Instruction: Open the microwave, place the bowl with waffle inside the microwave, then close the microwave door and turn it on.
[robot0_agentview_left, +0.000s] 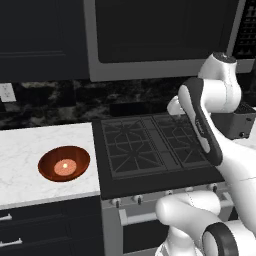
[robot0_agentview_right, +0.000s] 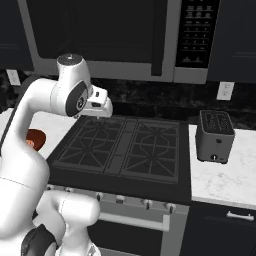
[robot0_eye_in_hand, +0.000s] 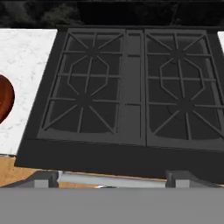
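Closest to the robot is the stove front (robot0_agentview_right: 135, 202), a grey strip with a row of small knobs and a pale oven handle bar under it. Right above that sits the black cooktop (robot0_agentview_left: 150, 145) with two big cast-iron grates side by side, burners under each.

To the left of the cooktop there's a white marble counter (robot0_agentview_left: 30, 145) with dark drawers below. The bowl (robot0_agentview_left: 64, 163) sits on it, near the stove edge but not touching it: shallow, round, glossy reddish-brown. The waffle (robot0_agentview_left: 65, 167) lies in the middle of it, a small pale orange disc, too blurry here to make out any grid. The hand view catches just a slice of the bowl's rim at its left edge.

On the right counter (robot0_agentview_right: 225, 180), also marble, stands a small grey toaster (robot0_agentview_right: 215, 136) with slots on top, just beside the cooktop.

The arm is folded up over the stove, and the gripper (robot0_agentview_right: 102, 108) hangs high in front of the cooktop's front edge, near the middle, holding nothing, jaws spread wide.

Behind everything runs a dark speckled backsplash (robot0_agentview_right: 165, 100) with white outlets. Up top hangs the microwave (robot0_agentview_right: 125, 37), its door (robot0_agentview_right: 95, 35) shut, dark glass, black vertical handle, button panel on the right. Dark cabinets (robot0_agentview_left: 40, 40) flank it.
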